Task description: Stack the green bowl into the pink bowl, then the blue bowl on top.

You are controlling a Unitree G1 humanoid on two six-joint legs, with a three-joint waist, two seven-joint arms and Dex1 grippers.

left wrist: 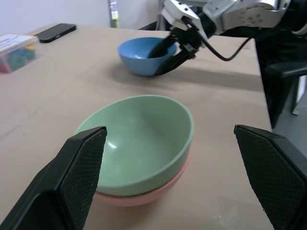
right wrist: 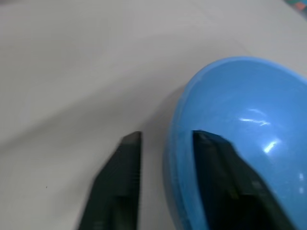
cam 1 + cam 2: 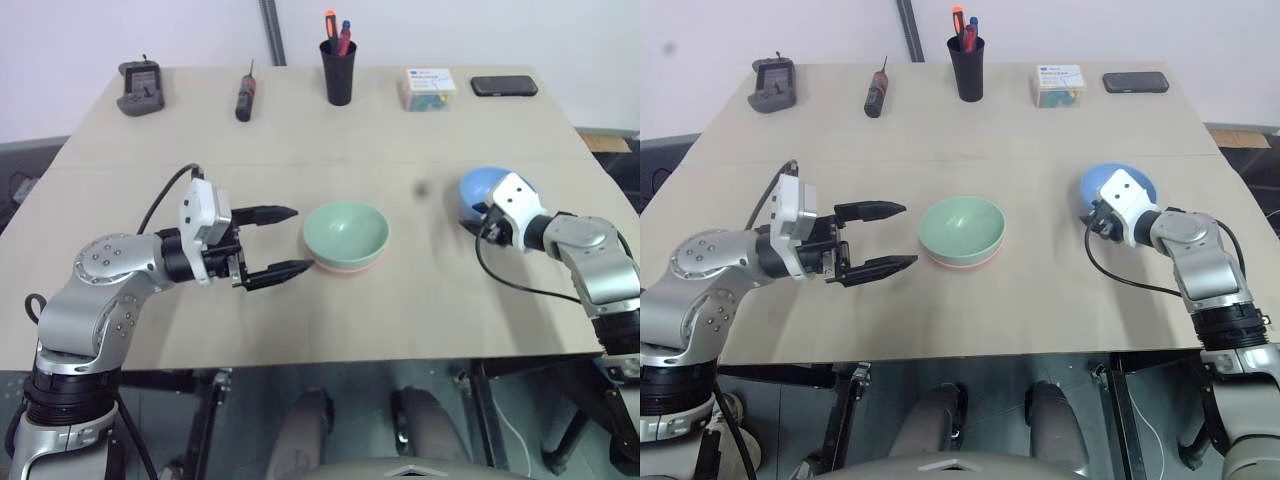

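Observation:
The green bowl (image 3: 345, 230) sits nested inside the pink bowl (image 3: 346, 268) at the middle of the table; of the pink one I see just a rim below it. My left gripper (image 3: 302, 239) hovers open just left of that pair, pointing at it, with nothing between its fingers. The blue bowl (image 3: 480, 185) rests upright on the table at the right. My right gripper (image 2: 168, 136) has one finger inside the blue bowl (image 2: 240, 110) and one outside, closing on its near rim.
Along the far edge stand a black device (image 3: 140, 88), a screwdriver (image 3: 244, 100), a black pen cup (image 3: 338, 70), a small clear box (image 3: 430, 88) and a phone (image 3: 504, 86). Bare tabletop (image 3: 420, 300) lies between the two bowl spots.

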